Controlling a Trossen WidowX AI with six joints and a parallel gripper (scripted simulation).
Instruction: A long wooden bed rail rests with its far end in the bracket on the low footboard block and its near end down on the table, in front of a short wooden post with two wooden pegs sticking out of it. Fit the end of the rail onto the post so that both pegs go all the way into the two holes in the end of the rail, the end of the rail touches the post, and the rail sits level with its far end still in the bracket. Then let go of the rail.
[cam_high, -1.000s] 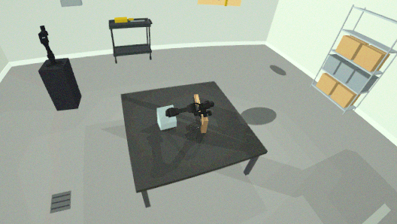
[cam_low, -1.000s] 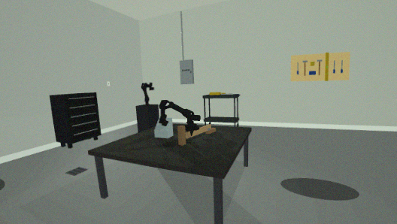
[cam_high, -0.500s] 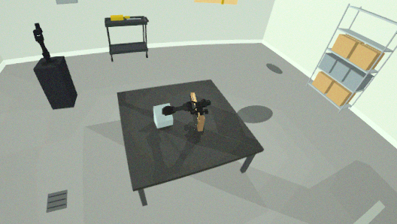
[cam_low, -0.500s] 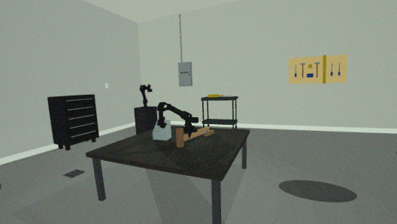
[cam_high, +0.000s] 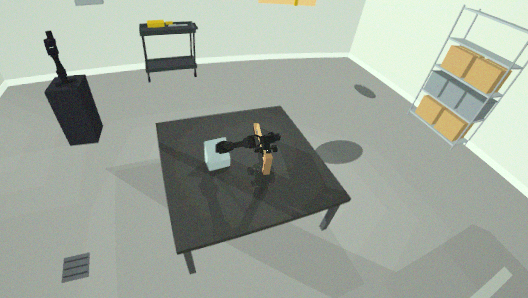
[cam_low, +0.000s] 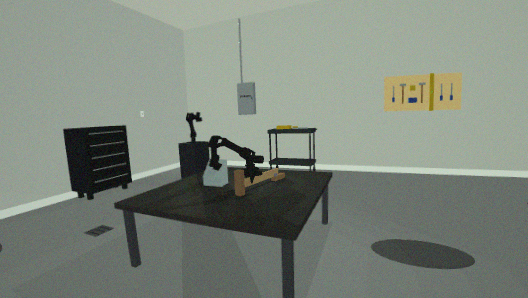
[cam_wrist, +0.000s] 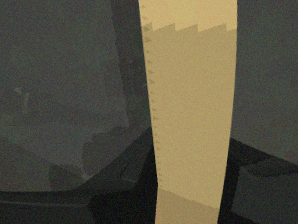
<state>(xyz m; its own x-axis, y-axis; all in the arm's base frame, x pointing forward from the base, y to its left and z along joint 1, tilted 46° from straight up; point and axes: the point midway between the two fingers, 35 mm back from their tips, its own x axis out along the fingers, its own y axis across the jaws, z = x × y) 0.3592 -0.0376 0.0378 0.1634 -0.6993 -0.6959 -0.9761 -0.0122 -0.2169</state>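
- The dark table (cam_low: 200, 205) carries the pale arm base block (cam_low: 215, 176).
- The long wooden rail (cam_low: 261, 179) slopes above the tabletop, near end at the post (cam_low: 239, 183).
- The gripper (cam_low: 251, 176) is pinched narrowly on the rail mid-length.
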